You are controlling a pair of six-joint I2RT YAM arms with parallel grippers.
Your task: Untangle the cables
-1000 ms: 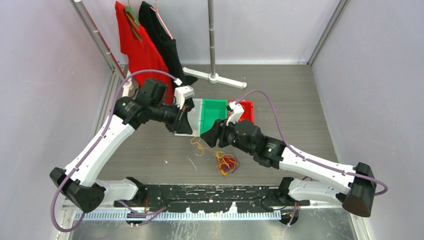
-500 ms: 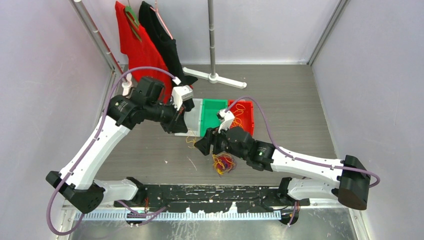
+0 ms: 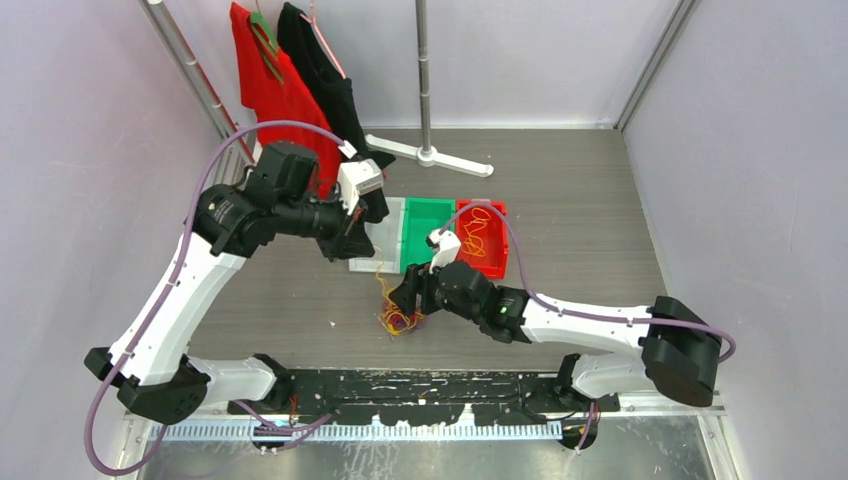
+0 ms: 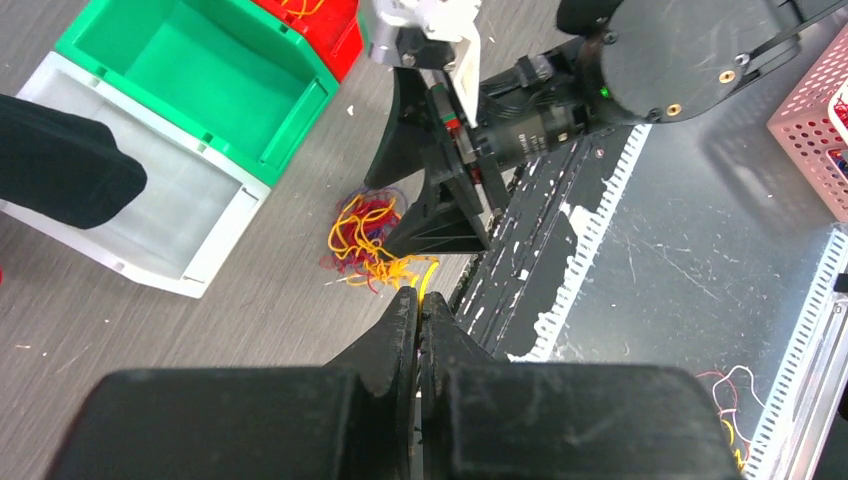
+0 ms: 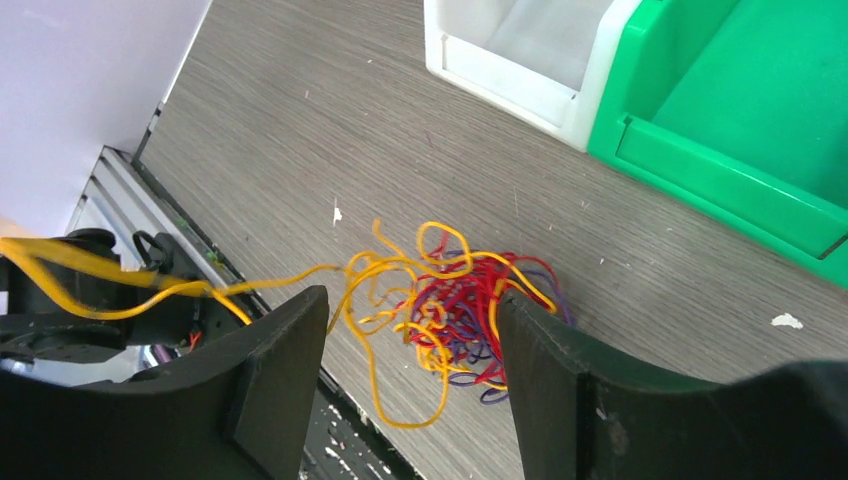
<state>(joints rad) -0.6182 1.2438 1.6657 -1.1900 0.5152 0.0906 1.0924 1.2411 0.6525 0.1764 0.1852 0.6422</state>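
The cables (image 3: 398,318) lie as one loopy wad of yellow, red and purple strands on the table just beyond the front rail. My left gripper (image 3: 362,240) hangs above the white bin, shut on a yellow strand (image 4: 432,275) that runs taut down to the wad (image 4: 365,240). My right gripper (image 3: 408,296) hovers low over the wad and is open. In the right wrist view its fingers (image 5: 290,340) straddle the cables (image 5: 460,310) without pinching them. Another yellow cable (image 3: 478,236) lies in the red bin.
The white bin (image 3: 392,225), green bin (image 3: 430,225) and red bin (image 3: 497,268) stand side by side behind the wad. Red and black shirts (image 3: 300,90) hang at the back left beside a pole stand (image 3: 430,155). The black base rail (image 3: 420,385) borders the near edge.
The wad has shifted left across the table and the right gripper has come down lower. The left arm has drawn back and up, stretching the yellow strand.
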